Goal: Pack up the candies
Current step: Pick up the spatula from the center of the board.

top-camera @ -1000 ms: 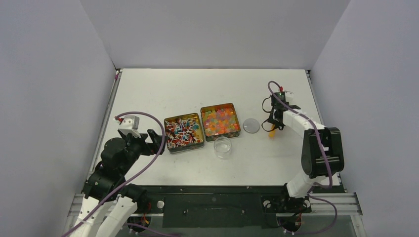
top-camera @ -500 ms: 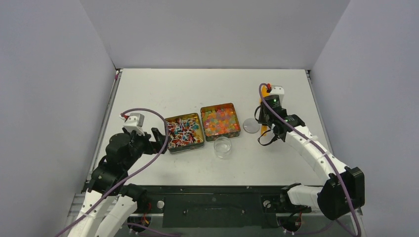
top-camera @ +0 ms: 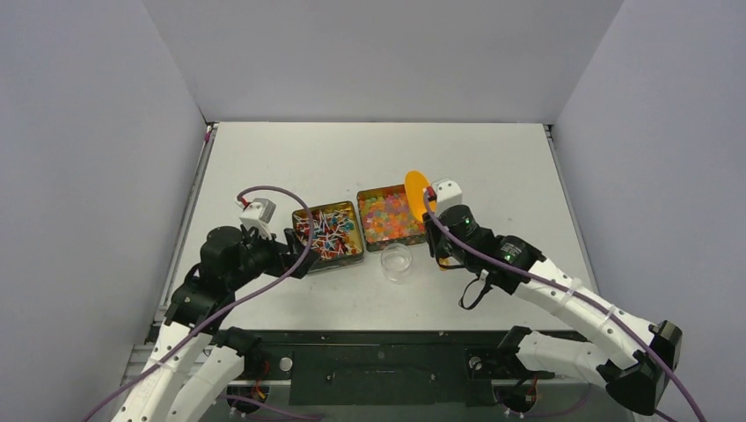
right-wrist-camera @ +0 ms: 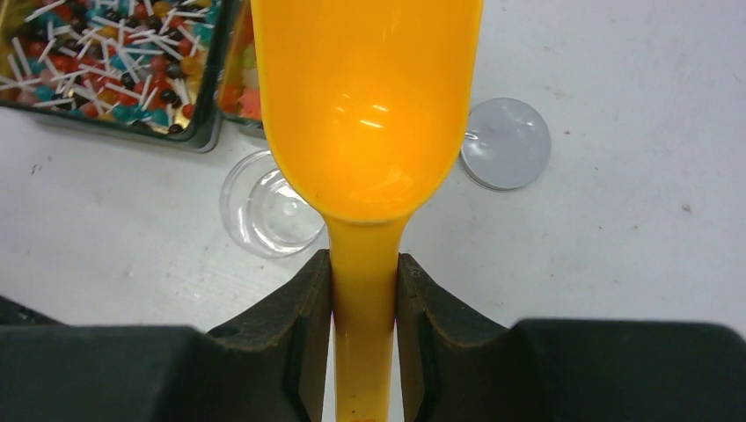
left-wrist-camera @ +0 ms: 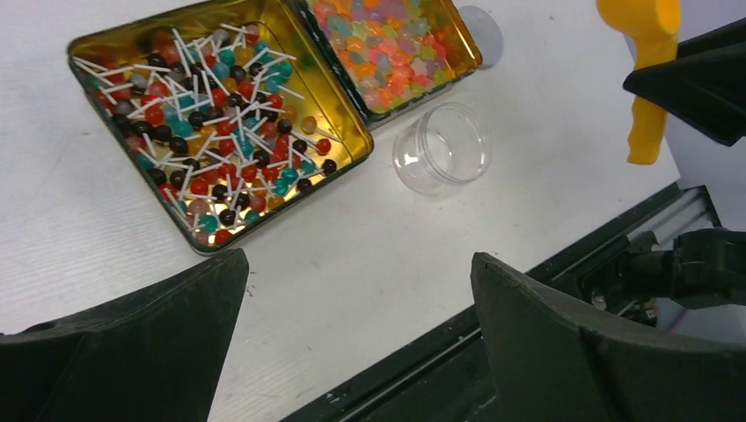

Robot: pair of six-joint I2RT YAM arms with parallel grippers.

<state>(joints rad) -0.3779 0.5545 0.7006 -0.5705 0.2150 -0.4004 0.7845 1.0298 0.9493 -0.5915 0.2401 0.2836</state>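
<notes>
The candies fill two golden tins. The left tin (top-camera: pixel 327 236) (left-wrist-camera: pixel 211 123) (right-wrist-camera: pixel 106 61) holds red, blue and dark pieces with white sticks. The right tin (top-camera: pixel 390 215) (left-wrist-camera: pixel 396 48) holds orange, yellow, pink and green beads. A clear empty jar (top-camera: pixel 397 261) (left-wrist-camera: pixel 442 158) (right-wrist-camera: pixel 264 207) stands in front of the bead tin. My right gripper (top-camera: pixel 437 242) (right-wrist-camera: pixel 365 290) is shut on the handle of the orange scoop (top-camera: pixel 415 192) (right-wrist-camera: pixel 369 105) (left-wrist-camera: pixel 647 53). The scoop's empty bowl hangs over the bead tin's right edge. My left gripper (top-camera: pixel 299 255) (left-wrist-camera: pixel 356 264) is open and empty, just front-left of the left tin.
The jar's round clear lid (right-wrist-camera: pixel 506 143) (left-wrist-camera: pixel 482 25) lies flat on the table right of the bead tin; my right arm hides it in the top view. The black base rail (top-camera: pixel 378 352) runs along the table's near edge.
My right arm has swung left from beyond the lid, carrying the scoop to the bead tin and jar. My left gripper has edged right towards the left tin.
</notes>
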